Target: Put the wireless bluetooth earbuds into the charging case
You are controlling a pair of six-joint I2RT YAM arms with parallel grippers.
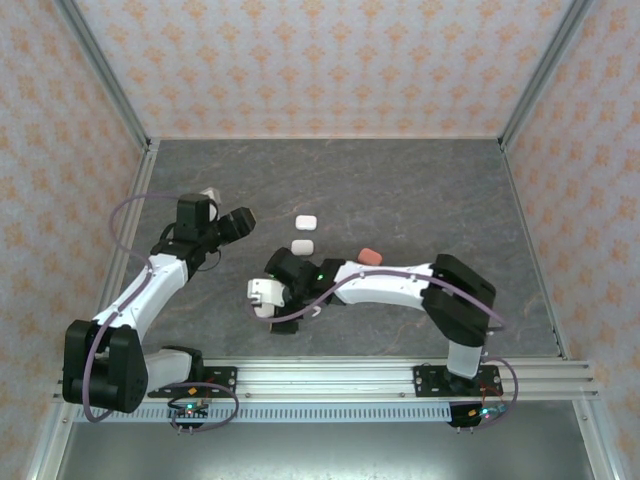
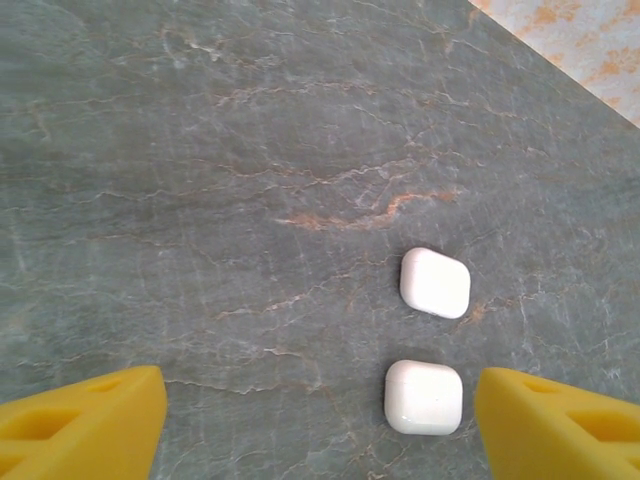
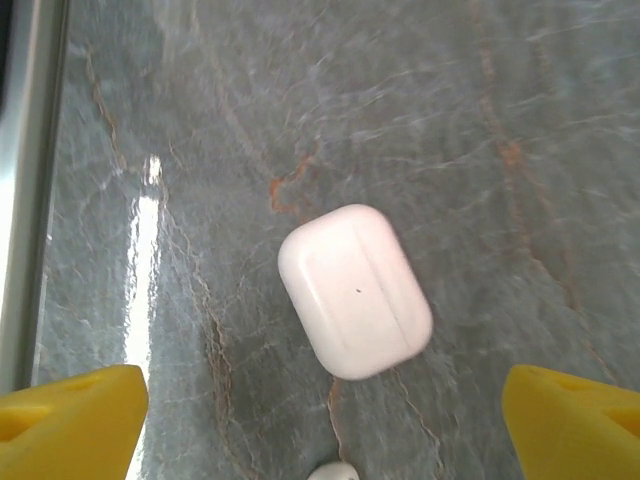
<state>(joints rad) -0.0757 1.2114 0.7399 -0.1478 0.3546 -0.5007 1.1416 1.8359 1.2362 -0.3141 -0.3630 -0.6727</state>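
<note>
A shut white charging case (image 3: 355, 290) lies flat on the grey marble table between the wide-apart yellow fingers (image 3: 70, 420) of my right gripper (image 3: 325, 400), which is open and holds nothing. The tip of one tiny white earbud (image 3: 335, 470) peeks in at the bottom edge, just below the case. In the top view my right gripper (image 1: 265, 297) hovers left of centre. My left gripper (image 2: 320, 400) is open, with two more shut white cases (image 2: 435, 282) (image 2: 423, 397) ahead; the nearer one sits by its right finger (image 2: 560, 425). The salmon-pink earbuds are out of view.
A salmon-pink case (image 1: 370, 256) rests beside the right forearm. The two white cases (image 1: 306, 221) (image 1: 302, 246) lie mid-table right of my left gripper (image 1: 240, 222). A metal rail (image 3: 30, 150) runs along the near table edge. Patterned walls enclose the table.
</note>
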